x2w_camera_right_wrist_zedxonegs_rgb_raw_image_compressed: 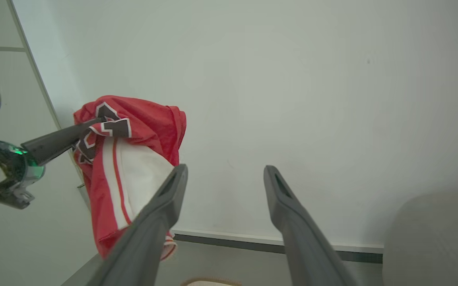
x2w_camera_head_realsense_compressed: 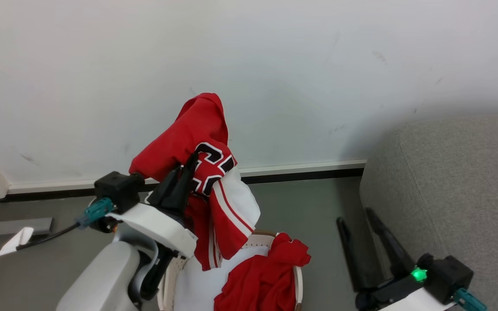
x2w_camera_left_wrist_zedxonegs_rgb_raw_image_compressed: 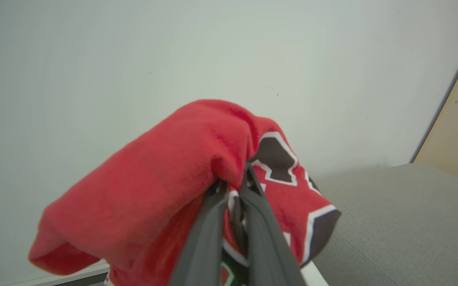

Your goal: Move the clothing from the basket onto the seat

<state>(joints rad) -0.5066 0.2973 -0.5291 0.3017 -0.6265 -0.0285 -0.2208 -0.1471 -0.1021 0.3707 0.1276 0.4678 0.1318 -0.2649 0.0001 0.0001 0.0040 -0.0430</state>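
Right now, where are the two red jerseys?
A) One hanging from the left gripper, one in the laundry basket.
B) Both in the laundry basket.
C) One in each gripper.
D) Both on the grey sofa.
A: the left gripper is shut on the lifted jersey above the laundry basket, the second jersey lies crumpled inside it, and the right gripper is open and empty by the grey sofa.

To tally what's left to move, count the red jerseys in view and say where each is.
2. One jersey hangs above the basket, pinched between the fingers of the left gripper. The other jersey lies crumpled in the basket. More could be hidden beneath it.
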